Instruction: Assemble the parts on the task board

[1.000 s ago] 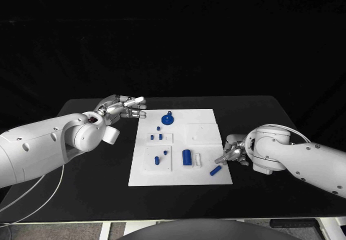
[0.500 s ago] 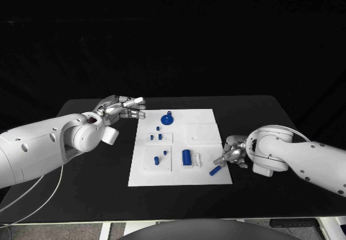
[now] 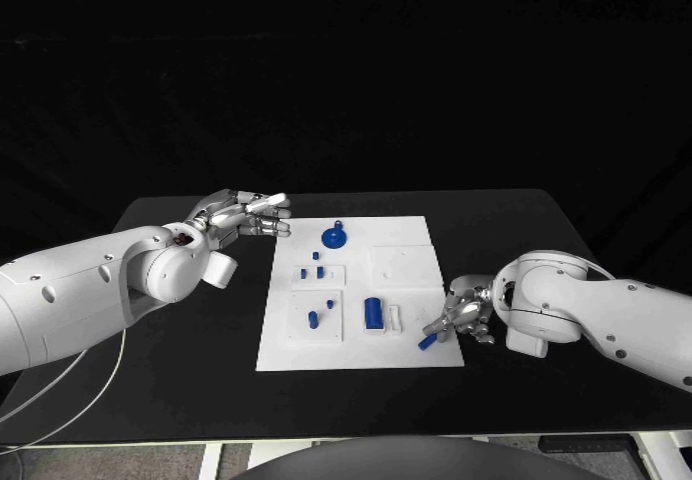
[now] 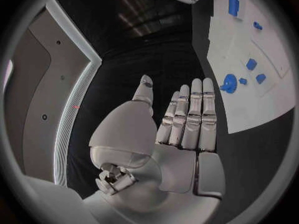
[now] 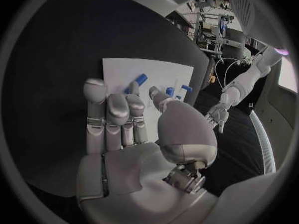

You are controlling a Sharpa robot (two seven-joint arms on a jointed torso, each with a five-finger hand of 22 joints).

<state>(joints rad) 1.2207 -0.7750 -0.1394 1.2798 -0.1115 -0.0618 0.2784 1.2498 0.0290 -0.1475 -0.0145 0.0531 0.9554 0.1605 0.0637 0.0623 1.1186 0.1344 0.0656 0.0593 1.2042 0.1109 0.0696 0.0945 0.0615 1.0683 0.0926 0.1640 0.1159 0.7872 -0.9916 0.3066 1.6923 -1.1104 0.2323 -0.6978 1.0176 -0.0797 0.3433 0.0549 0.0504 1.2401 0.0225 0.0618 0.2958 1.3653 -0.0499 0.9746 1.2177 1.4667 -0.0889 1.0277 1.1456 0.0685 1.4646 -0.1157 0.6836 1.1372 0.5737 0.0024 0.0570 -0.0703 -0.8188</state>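
The white task board (image 3: pixel 410 232) lies in the middle of the black table. On it are a round blue knob (image 3: pixel 335 238), several small blue pegs (image 3: pixel 313 320), a larger blue cylinder (image 3: pixel 374 314) and a loose blue peg (image 3: pixel 428 341) lying near its right front corner. My right hand (image 3: pixel 464 316) is at the board's right edge, empty, its fingers (image 5: pixel 116 109) bent and pointing at the loose peg (image 5: pixel 138 79); contact cannot be made out. My left hand (image 3: pixel 242 213) hovers off the board's far left corner, fingers (image 4: pixel 190 114) extended, holding nothing.
The black table (image 3: pixel 173 340) runs wide on both sides of the board (image 4: pixel 249 104). A white block (image 3: pixel 395 318) sits next to the blue cylinder. The left wrist view shows the knob (image 4: pixel 228 83) just beyond my left fingertips.
My right hand has slid a little toward the front of the table, closer to the loose peg. The left hand and the other parts have stayed in place.
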